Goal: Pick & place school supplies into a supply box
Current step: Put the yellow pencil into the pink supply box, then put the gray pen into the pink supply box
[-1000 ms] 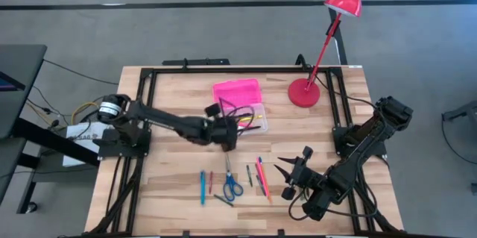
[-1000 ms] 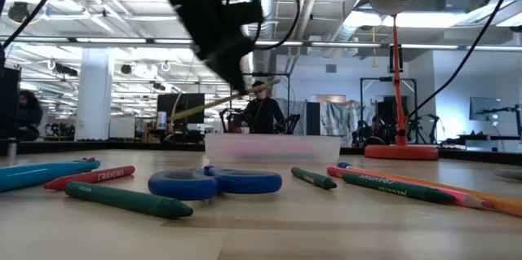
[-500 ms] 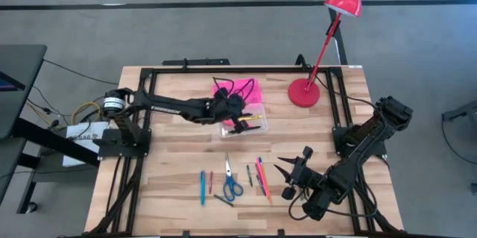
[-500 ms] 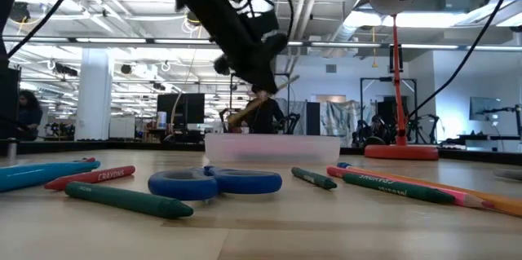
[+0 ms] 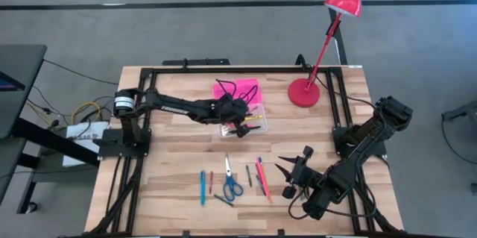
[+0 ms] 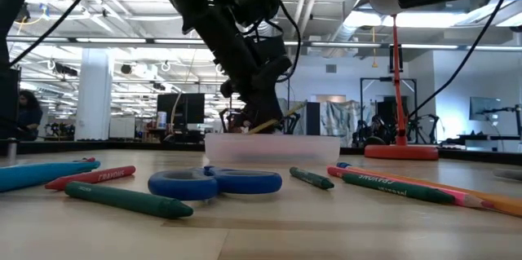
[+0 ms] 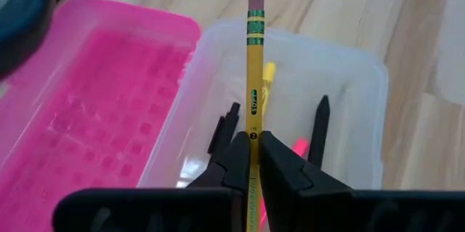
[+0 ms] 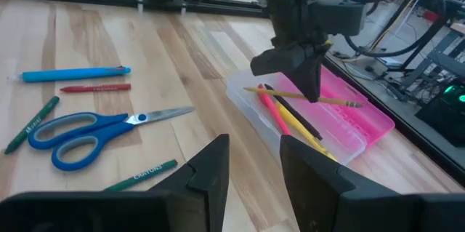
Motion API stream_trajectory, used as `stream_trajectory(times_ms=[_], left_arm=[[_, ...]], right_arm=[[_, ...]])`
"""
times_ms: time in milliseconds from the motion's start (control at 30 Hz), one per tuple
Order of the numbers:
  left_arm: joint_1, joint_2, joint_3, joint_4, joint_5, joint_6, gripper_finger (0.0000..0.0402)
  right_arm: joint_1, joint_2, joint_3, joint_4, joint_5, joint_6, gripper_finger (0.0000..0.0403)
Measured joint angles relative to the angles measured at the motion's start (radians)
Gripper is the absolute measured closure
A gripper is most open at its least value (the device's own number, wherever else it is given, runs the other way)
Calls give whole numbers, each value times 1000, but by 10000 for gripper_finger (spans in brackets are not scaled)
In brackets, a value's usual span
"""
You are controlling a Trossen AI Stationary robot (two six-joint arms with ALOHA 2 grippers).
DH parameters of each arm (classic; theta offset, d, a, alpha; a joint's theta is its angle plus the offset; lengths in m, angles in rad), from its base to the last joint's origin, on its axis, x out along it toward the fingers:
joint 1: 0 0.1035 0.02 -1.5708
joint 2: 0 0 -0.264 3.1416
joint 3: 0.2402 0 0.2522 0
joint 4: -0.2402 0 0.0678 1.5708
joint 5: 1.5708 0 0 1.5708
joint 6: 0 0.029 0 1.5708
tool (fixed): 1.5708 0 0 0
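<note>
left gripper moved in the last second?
Yes. In the high view the left gripper, shut on a yellow pencil, has gone from the clear box's near-left corner to over the box, closer to the red lamp base.

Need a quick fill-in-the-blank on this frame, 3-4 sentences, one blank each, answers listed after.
1. The left gripper is shut on a ____ pencil.
2. That pencil is held above the clear base, whose open lid is ____ in colour.
3. The scissors lying on the table have ____ handles.
4. The right gripper is ____ and holds nothing.

Missing words: yellow; pink; blue; open
</note>
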Motion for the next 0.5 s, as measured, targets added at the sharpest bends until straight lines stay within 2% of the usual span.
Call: stream_trajectory(times_ms=[367, 500], left_arm=[[0, 0, 0, -35, -7, 20, 313], [-6, 0, 0, -34, -7, 44, 296]], right_arm=[[0, 0, 0, 4, 0, 2, 285], [0, 0, 0, 3, 0, 2, 285]])
